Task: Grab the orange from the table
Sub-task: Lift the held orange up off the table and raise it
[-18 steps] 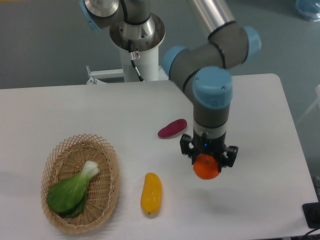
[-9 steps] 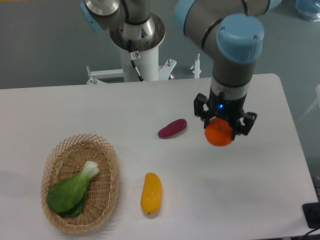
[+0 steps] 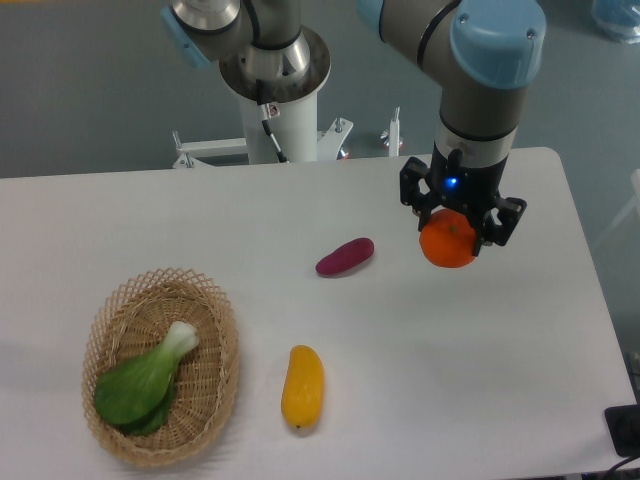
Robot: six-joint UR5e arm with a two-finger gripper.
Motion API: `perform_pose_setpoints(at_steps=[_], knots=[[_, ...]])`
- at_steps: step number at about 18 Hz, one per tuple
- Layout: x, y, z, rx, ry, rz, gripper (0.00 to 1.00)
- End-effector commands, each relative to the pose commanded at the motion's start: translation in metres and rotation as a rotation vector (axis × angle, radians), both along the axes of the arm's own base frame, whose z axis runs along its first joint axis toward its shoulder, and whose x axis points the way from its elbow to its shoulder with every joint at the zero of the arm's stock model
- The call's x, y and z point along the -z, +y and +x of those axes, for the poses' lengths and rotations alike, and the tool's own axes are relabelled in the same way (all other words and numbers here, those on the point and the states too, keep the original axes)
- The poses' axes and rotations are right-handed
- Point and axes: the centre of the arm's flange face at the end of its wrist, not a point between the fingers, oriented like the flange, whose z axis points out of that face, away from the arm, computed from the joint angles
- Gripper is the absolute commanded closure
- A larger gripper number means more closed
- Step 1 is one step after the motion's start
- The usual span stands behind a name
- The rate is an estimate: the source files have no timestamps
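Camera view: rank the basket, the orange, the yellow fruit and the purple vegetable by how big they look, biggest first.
1. Basket, by far the largest.
2. Yellow fruit.
3. Orange; it is held up in the gripper, nearer the camera.
4. Purple vegetable.

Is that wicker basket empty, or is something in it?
Not empty. The wicker basket holds one leafy green vegetable with a white stem, lying inside its rim. Nothing else shows in it.

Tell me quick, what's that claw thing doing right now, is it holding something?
Tool: closed on the orange, holding it up off the table.
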Motion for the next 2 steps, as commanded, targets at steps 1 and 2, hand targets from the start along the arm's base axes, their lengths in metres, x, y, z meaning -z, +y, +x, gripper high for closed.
perform_pose_setpoints(at_steps=[1,2], knots=[[-0.0017,-0.0011,0.0003,0.0,0.001,0.002,0.45],[-0.001,-0.0011,0.0005,0.0,-0.001,0.002,0.45]])
